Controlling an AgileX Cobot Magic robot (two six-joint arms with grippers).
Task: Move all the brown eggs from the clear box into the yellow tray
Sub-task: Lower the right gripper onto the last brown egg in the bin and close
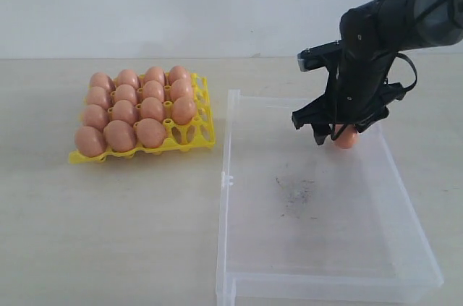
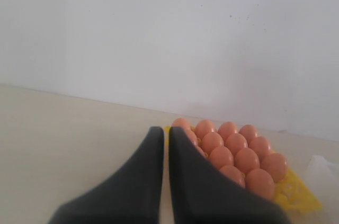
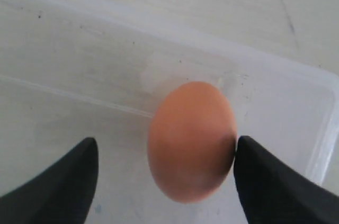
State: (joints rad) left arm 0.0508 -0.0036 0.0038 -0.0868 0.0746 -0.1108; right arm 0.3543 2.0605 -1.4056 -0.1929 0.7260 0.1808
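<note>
One brown egg (image 1: 346, 137) lies in the clear box (image 1: 311, 241) near its far right wall. My right gripper (image 1: 334, 136) is lowered over it and open. In the right wrist view the egg (image 3: 192, 139) sits between the two fingers: one finger (image 3: 254, 171) touches it, the other stands well apart. The yellow tray (image 1: 197, 139) at left holds several brown eggs (image 1: 137, 107); its front right cup (image 1: 189, 131) has none. My left gripper (image 2: 166, 131) is shut on nothing, with the filled tray (image 2: 299, 195) just beyond it; it is outside the exterior view.
The box floor carries dark scuff marks (image 1: 293, 190) and no other eggs. The box's near wall (image 1: 325, 288) runs close to the table's front edge. A white wall (image 1: 181, 2) rises behind the table.
</note>
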